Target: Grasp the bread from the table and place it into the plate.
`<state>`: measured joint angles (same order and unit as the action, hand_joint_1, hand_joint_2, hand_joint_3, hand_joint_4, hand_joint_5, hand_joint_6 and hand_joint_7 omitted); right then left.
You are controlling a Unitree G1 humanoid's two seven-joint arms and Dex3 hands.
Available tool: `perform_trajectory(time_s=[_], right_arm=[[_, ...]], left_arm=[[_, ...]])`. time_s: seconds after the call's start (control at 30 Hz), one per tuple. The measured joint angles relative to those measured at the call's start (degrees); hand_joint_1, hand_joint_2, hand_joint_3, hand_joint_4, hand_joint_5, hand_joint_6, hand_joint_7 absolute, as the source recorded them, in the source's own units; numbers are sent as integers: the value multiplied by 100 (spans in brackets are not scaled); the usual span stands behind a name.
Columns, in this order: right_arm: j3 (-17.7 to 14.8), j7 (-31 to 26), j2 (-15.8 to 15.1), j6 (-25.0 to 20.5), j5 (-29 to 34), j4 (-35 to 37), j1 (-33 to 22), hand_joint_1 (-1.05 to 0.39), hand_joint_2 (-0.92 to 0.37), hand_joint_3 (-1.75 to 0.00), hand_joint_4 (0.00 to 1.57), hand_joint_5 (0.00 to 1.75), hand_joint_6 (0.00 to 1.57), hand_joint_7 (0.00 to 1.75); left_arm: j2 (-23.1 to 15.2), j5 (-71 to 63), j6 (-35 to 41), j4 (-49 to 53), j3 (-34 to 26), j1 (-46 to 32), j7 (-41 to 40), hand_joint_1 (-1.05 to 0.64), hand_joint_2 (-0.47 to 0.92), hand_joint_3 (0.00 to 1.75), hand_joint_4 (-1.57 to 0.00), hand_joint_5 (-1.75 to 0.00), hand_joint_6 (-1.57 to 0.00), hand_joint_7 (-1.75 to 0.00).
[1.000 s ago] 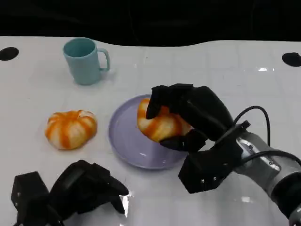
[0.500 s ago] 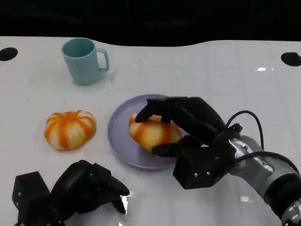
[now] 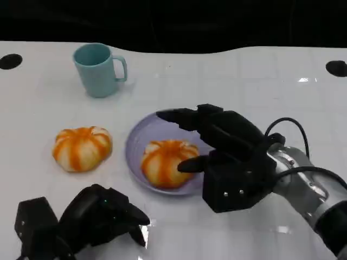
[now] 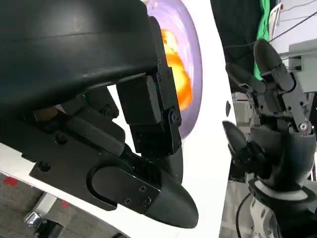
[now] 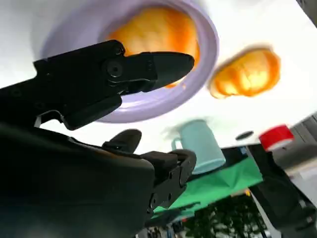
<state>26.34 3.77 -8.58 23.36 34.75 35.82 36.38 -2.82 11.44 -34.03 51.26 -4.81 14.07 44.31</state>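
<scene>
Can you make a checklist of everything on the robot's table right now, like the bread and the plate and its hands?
Surface: white table, glossy, with a black round spot at each far corner.
Job's things: one bread lies in the purple plate; a second bread lies on the table beside the plate, on the robot's left.
Clutter: a light blue mug stands upright at the far left, handle toward the plate.
Hands: right hand is over the plate with fingers spread, holding nothing; left hand rests near the table's front edge, fingers curled in.
Cables: a black cable loops at the right wrist.
Surroundings: dark behind the table.
</scene>
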Motion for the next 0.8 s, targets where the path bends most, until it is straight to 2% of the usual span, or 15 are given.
perform_trajectory(time_s=[0.2,0.37,0.47,0.53,0.6,0.63,0.67,0.73,0.77,0.8], right_arm=[[-61,183,-256,-77,-137,-617,-427,-88,-92,-34,5,43,7,7],[-276,238,-437,-24,-399,-1177,-884,-84,-92,-34,10,47,13,10],[-412,305,-551,22,-552,-1483,-1161,-77,-92,-32,17,53,24,14],[-504,322,-642,109,-674,-1645,-1363,-68,-92,-27,27,60,38,20],[-620,329,-699,350,-907,-1712,-1589,-63,-92,-22,34,65,46,23],[-685,329,-707,483,-1050,-1720,-1695,-59,-92,-20,42,76,54,25],[-731,327,-715,631,-1194,-1711,-1788,-54,-92,-19,45,109,64,30],[-854,309,-712,1085,-1508,-1663,-1993,-51,-92,-18,45,131,69,33],[-905,304,-709,1271,-1613,-1632,-2074,-51,-92,-18,45,134,69,33],[-930,302,-707,1401,-1692,-1592,-2126,-51,-92,-22,50,153,69,55]], left_arm=[[9,2,25,-19,3,0,0,-105,84,0,-124,-88,-157,-2],[27,11,86,-38,2,-1,1,-105,84,0,-124,-87,-157,-2],[41,11,78,-36,3,4,1,-105,84,0,-125,-87,-157,-2],[43,12,74,-31,1,7,2,-105,84,0,-125,-87,-157,-2],[43,9,67,-26,1,9,1,-105,84,0,-126,-87,-157,-3],[44,7,60,-25,1,9,0,-105,84,0,-126,-87,-157,-3],[43,4,56,-24,1,11,0,-105,85,0,-126,-87,-157,-3],[44,-1,47,-22,4,12,-1,-105,85,0,-126,-87,-157,-3],[44,0,47,-22,4,12,-2,-105,85,0,-126,-87,-157,-3],[43,-1,47,-22,3,12,-2,-105,85,0,-126,-87,-157,-3]])
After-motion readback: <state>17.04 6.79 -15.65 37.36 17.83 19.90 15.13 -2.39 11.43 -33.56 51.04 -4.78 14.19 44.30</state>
